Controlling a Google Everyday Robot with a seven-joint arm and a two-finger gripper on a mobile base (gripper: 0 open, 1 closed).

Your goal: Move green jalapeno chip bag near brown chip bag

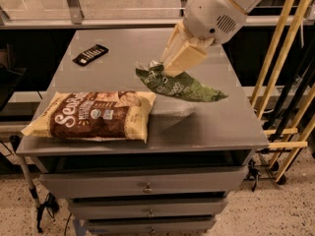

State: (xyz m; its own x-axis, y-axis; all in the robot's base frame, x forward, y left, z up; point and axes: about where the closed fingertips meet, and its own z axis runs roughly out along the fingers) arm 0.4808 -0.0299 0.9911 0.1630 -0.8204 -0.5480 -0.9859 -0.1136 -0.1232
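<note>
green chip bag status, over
Gripper shut on green jalapeno chip bag, held above table. Brown chip bag front left. Snack bar back left, not between.

gripper (167,72): over table (216,127), pinching green jalapeno chip bag (187,87), tips lost in foil
arm (221,9): chopped by top edge
snack bar: print too tiny

I've got the green jalapeno chip bag (189,88), crinkled, pinched at its left end by the gripper (169,70), hanging above mid-worktop (221,127). The brown chip bag (93,116) lies flat, near left, close by.
</note>
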